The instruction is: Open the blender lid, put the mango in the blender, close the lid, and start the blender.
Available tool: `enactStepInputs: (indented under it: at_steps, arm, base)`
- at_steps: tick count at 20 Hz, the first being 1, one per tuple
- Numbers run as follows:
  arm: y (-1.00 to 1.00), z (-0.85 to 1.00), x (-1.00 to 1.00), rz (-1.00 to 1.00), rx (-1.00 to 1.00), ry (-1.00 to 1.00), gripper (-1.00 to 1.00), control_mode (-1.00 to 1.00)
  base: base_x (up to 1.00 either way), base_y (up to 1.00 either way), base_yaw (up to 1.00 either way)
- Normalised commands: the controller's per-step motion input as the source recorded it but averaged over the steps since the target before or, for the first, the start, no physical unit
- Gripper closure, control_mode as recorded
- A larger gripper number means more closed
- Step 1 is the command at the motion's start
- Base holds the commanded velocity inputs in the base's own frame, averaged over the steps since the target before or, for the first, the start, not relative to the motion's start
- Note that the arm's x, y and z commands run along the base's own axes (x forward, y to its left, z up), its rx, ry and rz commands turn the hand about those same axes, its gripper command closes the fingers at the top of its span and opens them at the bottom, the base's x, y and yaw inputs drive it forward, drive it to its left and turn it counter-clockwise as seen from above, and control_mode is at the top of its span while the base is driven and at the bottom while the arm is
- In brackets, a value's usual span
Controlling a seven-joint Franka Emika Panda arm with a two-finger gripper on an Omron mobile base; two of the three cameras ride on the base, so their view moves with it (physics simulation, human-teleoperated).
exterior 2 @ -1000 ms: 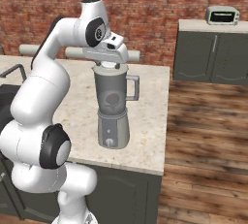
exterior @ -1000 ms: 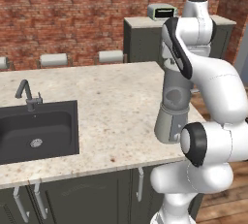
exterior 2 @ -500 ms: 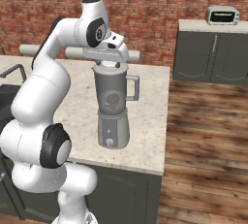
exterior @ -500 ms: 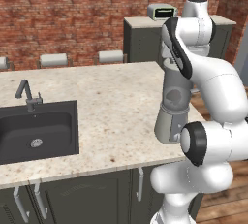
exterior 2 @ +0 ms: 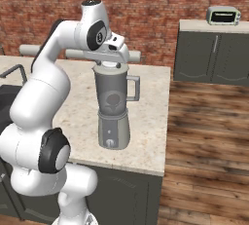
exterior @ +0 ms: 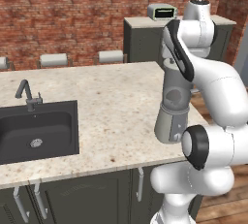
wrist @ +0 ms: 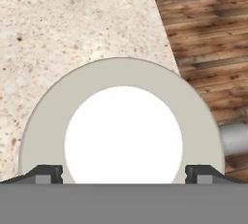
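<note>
The claw (wrist: 124,173) sits directly above the blender lid (wrist: 122,138), fingers spread wide astride its white cap. No firm grip is evident. The blender (exterior 2: 113,109) stands on the tabletop (exterior: 111,102).

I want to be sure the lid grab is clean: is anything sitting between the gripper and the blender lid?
Nothing visible does. The gripper sits directly over the blender lid, its fingertips flanking the white centre cap.

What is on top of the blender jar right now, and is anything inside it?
The blender lid sits on the blender, with the gripper straddling its white cap. A dark roundish shape shows through the smoky jar, too dim to identify.
</note>
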Motion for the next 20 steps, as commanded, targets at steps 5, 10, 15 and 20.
enactStepInputs:
  at_steps: [5, 10, 15, 20]
  arm:
    - [0.00, 0.00, -0.01, 0.00, 0.00, -0.05, -1.00, -1.00]
    - [0.00, 0.01, 0.00, 0.00, 0.00, 0.00, -1.00, -1.00]
    - [0.00, 0.00, 0.00, 0.00, 0.00, 0.00, -1.00, -1.00]
    - [0.00, 0.00, 0.00, 0.00, 0.00, -0.01, -1.00, -1.00]
  base:
    - [0.00, 0.00, 0.00]
    - [0.00, 0.00, 0.00]
    - [0.00, 0.00, 0.00]
    - [0.00, 0.00, 0.00]
